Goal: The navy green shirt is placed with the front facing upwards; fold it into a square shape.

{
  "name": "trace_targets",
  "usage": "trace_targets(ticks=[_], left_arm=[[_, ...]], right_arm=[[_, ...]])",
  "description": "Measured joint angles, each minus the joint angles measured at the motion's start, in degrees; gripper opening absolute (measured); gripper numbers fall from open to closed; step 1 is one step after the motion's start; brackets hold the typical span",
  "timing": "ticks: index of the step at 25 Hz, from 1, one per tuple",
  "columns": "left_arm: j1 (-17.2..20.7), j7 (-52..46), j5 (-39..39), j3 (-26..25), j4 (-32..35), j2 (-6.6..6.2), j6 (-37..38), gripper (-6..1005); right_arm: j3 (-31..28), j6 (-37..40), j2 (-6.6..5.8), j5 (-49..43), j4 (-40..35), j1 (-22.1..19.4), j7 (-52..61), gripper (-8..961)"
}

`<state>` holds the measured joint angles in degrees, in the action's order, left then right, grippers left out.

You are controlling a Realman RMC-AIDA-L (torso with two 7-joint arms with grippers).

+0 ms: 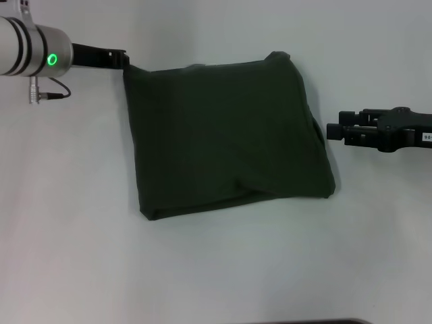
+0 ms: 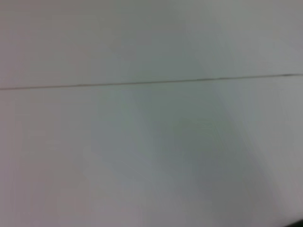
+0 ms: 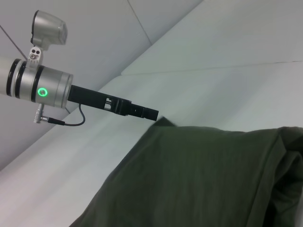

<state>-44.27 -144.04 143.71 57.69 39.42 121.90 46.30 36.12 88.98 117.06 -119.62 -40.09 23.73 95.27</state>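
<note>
The navy green shirt (image 1: 226, 138) lies on the white table, folded into a rough square with no lettering showing. It also fills the near part of the right wrist view (image 3: 199, 179). My left gripper (image 1: 123, 61) is at the shirt's far left corner, and its thin black fingers (image 3: 142, 111) are closed on that corner, which peaks up slightly at their tips. My right gripper (image 1: 329, 131) hovers just off the shirt's right edge, a small gap away from the cloth. The left wrist view shows only bare table.
The white table (image 1: 67, 236) surrounds the shirt on all sides. A thin seam line (image 2: 151, 82) crosses the surface. A dark strip (image 1: 324, 321) marks the table's near edge.
</note>
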Motion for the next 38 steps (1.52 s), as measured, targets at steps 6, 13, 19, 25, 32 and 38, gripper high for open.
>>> trace_targets(ticks=[6, 13, 19, 25, 32, 38], left_arm=[[1.31, -0.26, 0.29, -2.47, 1.21, -0.07, -0.31, 234], [4.88, 1.28, -2.35, -7.62, 11.41, -0.36, 11.77, 490], [5.1, 8.29, -12.4, -16.01, 13.22, -1.52, 33.4, 615], [4.61, 11.57, -18.32, -16.74, 9.53, -0.32, 37.99, 614], [8.26, 15.07, -22.81, -19.61, 8.04, 0.55, 37.67, 612], [10.99, 16.55, -24.3, -25.07, 6.19, -1.47, 37.87, 612]], right_arm=[[-0.03, -0.04, 0.0, 0.0, 0.02, 0.0, 0.0, 596], [-0.5, 0.2, -0.34, 0.15, -0.31, 0.06, 2.09, 595], [-2.58, 0.28, -0.96, 0.5, -0.66, 1.01, 2.52, 595], [-4.95, -3.22, -1.01, 0.54, -0.57, 3.9, 3.44, 595], [-3.58, -9.01, 2.77, 3.95, 3.41, 8.75, -4.81, 595], [-2.19, -11.1, 2.86, 12.14, 17.49, 10.68, -35.55, 595]])
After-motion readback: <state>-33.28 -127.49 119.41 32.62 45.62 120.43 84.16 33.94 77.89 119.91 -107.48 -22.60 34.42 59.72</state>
